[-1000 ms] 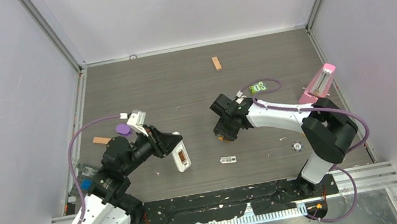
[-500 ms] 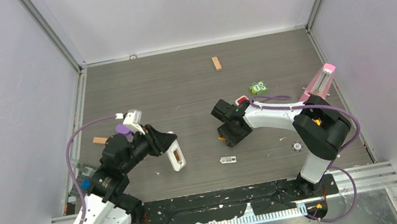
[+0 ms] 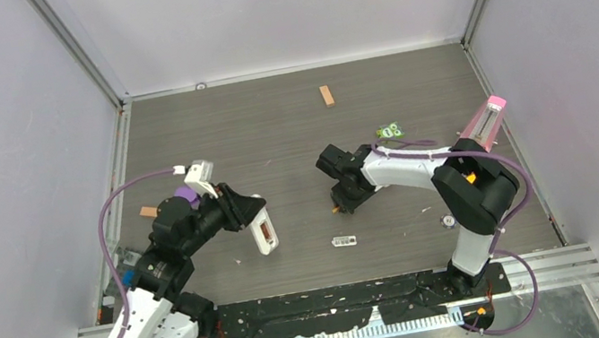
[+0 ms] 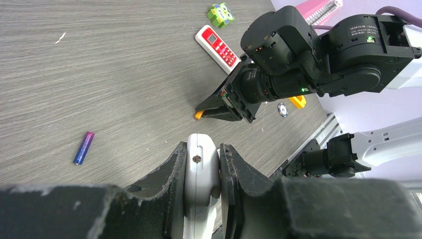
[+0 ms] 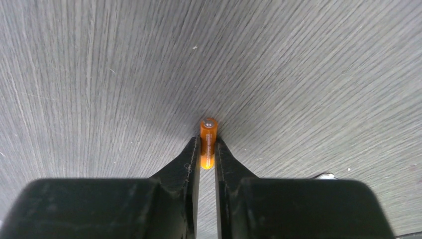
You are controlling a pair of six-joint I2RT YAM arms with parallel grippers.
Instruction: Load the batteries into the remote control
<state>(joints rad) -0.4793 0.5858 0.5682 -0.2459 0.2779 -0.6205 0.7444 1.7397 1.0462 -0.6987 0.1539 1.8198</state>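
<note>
Your left gripper [image 4: 203,149] is closed on the white remote control [image 4: 201,172], one finger on its front face and one on its back, and holds it above the table [image 3: 288,116] toward the near-left corner. Your right gripper [image 5: 206,144] pinches the orange battery [image 5: 208,130] betw. its fingertips, very low, approx. at the table centre. The cell's metal end sticks out past the tips. You cannot tell from these views if it touches the surface. The blue-purple battery [image 4: 83,148] lies flat and free on the table, apart from both grippers. The red-faced remote [image 4: 219,46] and a green toy [image 4: 220,13] lie beyond the right arm, more toward the far-right corner.
</note>
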